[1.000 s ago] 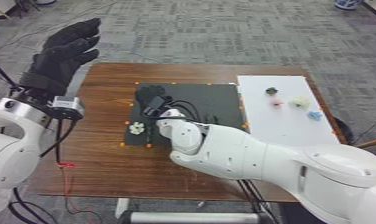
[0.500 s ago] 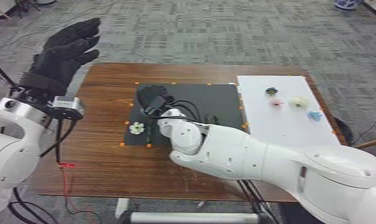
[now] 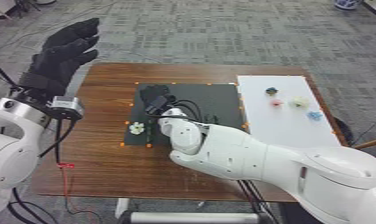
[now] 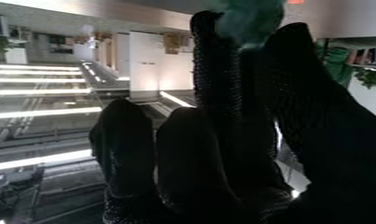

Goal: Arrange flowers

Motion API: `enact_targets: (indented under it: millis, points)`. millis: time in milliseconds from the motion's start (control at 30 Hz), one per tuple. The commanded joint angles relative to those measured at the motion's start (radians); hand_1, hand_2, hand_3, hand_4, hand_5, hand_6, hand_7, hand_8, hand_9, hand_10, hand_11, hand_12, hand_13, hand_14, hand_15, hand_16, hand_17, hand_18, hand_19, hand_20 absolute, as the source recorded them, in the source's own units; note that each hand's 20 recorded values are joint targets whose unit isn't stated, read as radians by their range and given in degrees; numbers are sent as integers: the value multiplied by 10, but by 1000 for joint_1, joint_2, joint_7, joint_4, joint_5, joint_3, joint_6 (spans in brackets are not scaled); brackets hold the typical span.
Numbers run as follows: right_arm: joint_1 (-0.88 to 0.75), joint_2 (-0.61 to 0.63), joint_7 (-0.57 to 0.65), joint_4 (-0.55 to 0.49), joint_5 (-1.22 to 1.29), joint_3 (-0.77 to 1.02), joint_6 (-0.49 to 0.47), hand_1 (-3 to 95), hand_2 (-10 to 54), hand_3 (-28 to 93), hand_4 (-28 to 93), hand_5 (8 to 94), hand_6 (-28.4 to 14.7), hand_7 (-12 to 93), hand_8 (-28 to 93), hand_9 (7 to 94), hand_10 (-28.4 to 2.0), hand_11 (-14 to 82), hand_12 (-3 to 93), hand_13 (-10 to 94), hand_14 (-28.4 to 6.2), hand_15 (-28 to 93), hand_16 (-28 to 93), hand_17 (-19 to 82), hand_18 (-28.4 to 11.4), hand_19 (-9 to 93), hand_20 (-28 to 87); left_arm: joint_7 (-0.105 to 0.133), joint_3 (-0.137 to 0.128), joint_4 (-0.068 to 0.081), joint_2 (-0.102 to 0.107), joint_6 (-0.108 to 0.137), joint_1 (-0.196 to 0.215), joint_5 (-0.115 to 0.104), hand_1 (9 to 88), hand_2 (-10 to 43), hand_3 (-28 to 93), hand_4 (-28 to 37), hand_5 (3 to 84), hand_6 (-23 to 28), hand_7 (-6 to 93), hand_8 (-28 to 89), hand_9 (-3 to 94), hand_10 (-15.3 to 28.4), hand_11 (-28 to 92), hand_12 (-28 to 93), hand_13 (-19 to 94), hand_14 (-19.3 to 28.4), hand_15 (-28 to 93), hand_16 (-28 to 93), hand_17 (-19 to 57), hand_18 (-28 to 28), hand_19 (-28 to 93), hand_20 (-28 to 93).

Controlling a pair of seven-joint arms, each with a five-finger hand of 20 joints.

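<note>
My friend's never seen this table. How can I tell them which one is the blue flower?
Find the brown table, then the white sheet on its right side. Of the small flowers there, the blue flower sits nearest the robot and the sheet's right edge. It's pale blue, unlike the cream one, the pink one and the dark one.

Table point(image 3: 104, 170): brown, wood-grained
Mat point(image 3: 211, 95): dark grey
Edge marks point(image 3: 149, 145): orange
Sheet point(image 3: 266, 125): white
Mat's left-edge flower point(image 3: 136, 128): white
Sheet's far-edge flower point(image 3: 271, 91): dark, bluish
Sheet's middle: pink flower point(image 3: 276, 102), cream flower point(image 3: 299, 101)
Sheet's right-edge flower point(image 3: 315, 116): pale blue
Left hand point(image 3: 67, 50): black
Right hand point(image 3: 154, 95): black
Floor point(image 3: 211, 40): patterned grey
</note>
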Motion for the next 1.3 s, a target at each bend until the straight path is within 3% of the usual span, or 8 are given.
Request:
enact_targets:
  millis: [33,500,767,900,1133,1233,1300]
  points:
    - [4,0,9,-9,-12,2,-1,457,-95,722,-283,595,47,217,-161,817,-58,127,217,850,4,847,320,558,-194,932,680,-2,-9,-2,-11,-8,6,2,249,-27,724,-240,234,17,183,-87,149,82,168,173,55,100,302,-22,-95,151,323,111]
    - [37,26,26,-60,-5,-24,57,485,-95,594,-283,567,37,207,-152,816,-65,204,227,849,0,850,318,559,-198,932,689,-2,-28,-10,-17,-3,30,3,252,-22,718,-239,236,20,182,-88,151,83,171,170,54,108,315,-32,-104,160,343,109]
    - [61,83,54,-152,-19,-21,78,468,-95,597,-283,534,25,194,-141,783,-71,254,204,844,-2,851,324,556,-199,932,696,-3,-66,-26,-29,7,77,5,256,-16,709,-236,237,25,174,-84,153,92,172,170,55,119,327,-33,-111,169,358,104]
    - [42,184,77,-247,-35,33,101,404,-95,681,-283,533,23,195,-140,765,-74,254,201,832,-7,849,324,538,-203,932,691,0,-97,-39,-48,7,118,4,261,-11,698,-237,242,31,171,-81,161,101,181,176,59,130,350,-30,-112,175,371,101]
    - [-178,493,64,-406,-27,327,19,344,-95,770,-283,451,-26,185,-120,551,-114,228,195,712,-53,852,286,410,-220,932,594,-5,-142,-55,-68,17,172,4,263,-15,701,-246,253,28,187,-85,170,103,202,183,63,130,376,-38,-110,174,381,91]
    - [-333,592,69,-444,-31,490,-39,305,-95,750,-283,315,-79,147,-86,383,-167,235,222,607,-96,870,241,352,-234,927,548,-7,-170,-69,-78,15,208,6,261,-19,709,-253,256,28,192,-89,171,102,204,182,64,129,379,-42,-110,174,383,88]
    - [-410,651,86,-457,-20,561,-55,285,-95,738,-283,264,-102,119,-71,319,-192,205,222,575,-108,874,230,334,-238,917,540,-5,-180,-74,-86,20,226,8,260,-19,711,-257,255,27,195,-91,171,102,206,181,64,129,381,-45,-110,174,385,85]
